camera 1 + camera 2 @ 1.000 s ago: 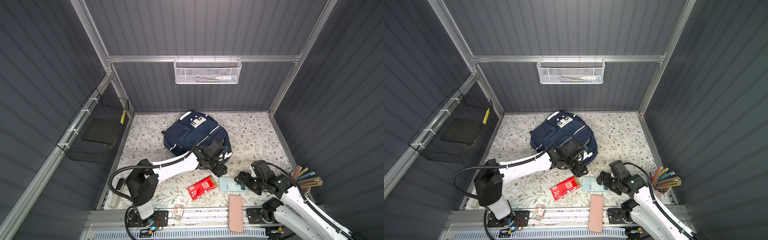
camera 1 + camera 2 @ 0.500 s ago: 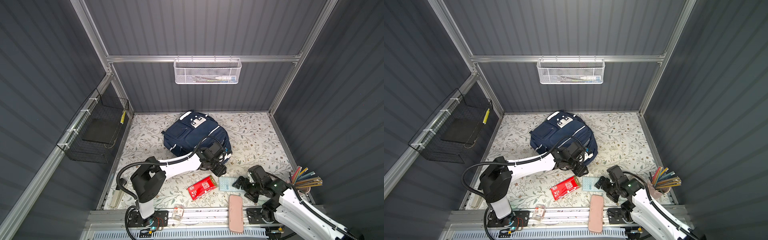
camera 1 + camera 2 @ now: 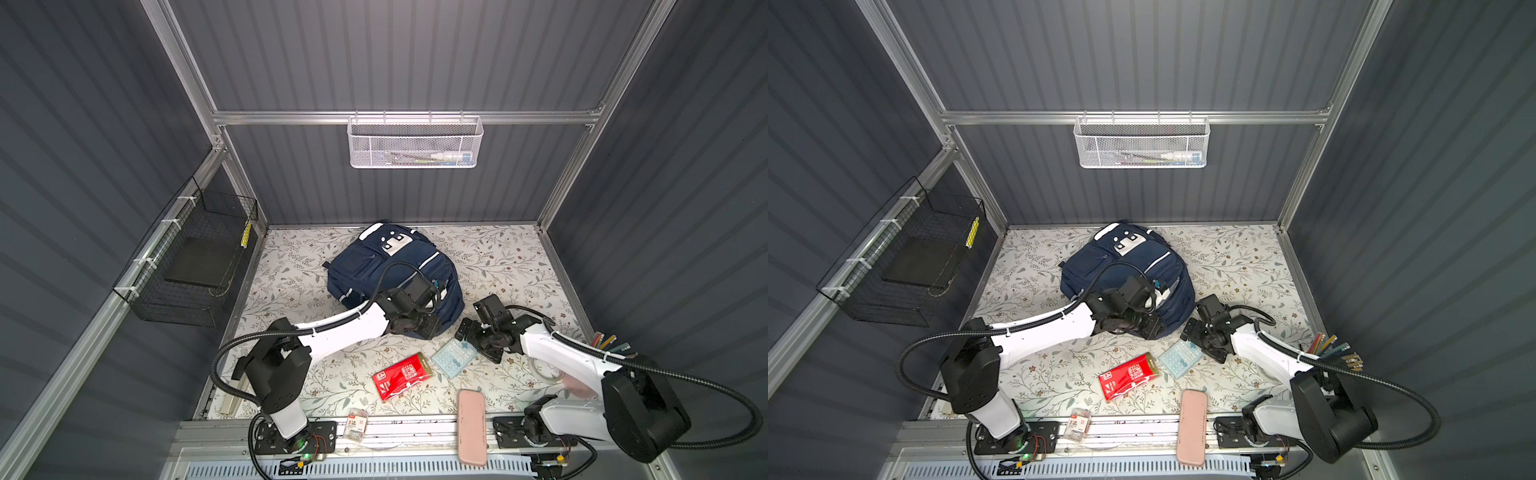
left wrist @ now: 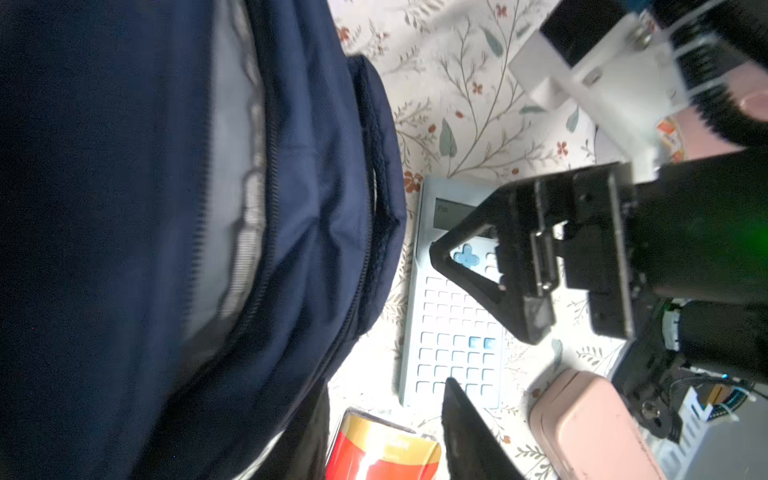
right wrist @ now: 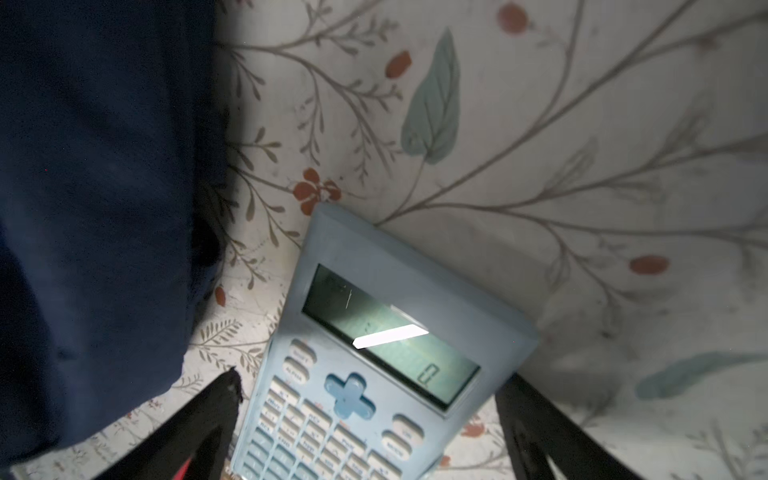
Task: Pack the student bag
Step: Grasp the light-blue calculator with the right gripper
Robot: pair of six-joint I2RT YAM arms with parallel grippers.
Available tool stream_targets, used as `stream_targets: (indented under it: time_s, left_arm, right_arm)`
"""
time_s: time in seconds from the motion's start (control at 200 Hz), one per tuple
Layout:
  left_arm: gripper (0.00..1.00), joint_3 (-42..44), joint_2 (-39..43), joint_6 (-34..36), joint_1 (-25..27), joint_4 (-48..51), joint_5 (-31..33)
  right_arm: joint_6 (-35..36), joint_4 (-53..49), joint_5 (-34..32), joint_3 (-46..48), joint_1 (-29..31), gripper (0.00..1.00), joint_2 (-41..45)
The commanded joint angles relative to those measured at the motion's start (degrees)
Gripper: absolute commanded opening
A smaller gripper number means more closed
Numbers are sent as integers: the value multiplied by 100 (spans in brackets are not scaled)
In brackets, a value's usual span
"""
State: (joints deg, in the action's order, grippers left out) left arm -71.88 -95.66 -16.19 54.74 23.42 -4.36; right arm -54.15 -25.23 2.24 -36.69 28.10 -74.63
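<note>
In both top views the student bag (image 3: 376,266) lies central on the floral desk (image 3: 286,270), walls (image 3: 415,199) on three sides, bare surface rightward; left gripper (image 3: 428,328) at its near edge. Left wrist: we cannot tell its fingers' state. Right wrist: right gripper (image 5: 372,378) fingers (image 5: 199,419) spread wide, flanking a calculator (image 5: 353,424).

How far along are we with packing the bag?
Done: nothing visibly packed. In hand: left gripper at the near edge of the student bag, grip unclear; right gripper open, straddling the calculator. Left: calculator, red packet, pink case and coloured pencils all lie outside the bag.
</note>
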Motion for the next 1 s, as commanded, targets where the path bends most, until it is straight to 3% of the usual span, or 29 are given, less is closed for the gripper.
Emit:
stream_targets:
  time_s: [0.0, 0.245, 0.41, 0.62, 0.775, 0.991]
  left_arm:
    - [46, -17, 300, -307, -134, 198, 260]
    - [47, 92, 591, -330, -405, 209, 341]
    - [49, 81, 673, -245, -447, 287, 444]
    - [51, 222, 787, -240, -463, 148, 392]
    - [51, 201, 777, -227, -456, 154, 409]
    - [51, 275, 702, -227, -461, 42, 368]
  right_arm:
    - [109, -463, -726, -331, 465, 99, -227]
    - [-414, -446, -991, -523, 1274, 99, -711]
    - [-403, -780, -1226, -928, 1558, 99, -1267]
    - [-486, -808, -1247, -846, 1803, 99, -1366]
    - [2, -721, -929, -570, 1437, 97, -1324]
    - [881, -1269, -1231, -307, 718, 88, -876]
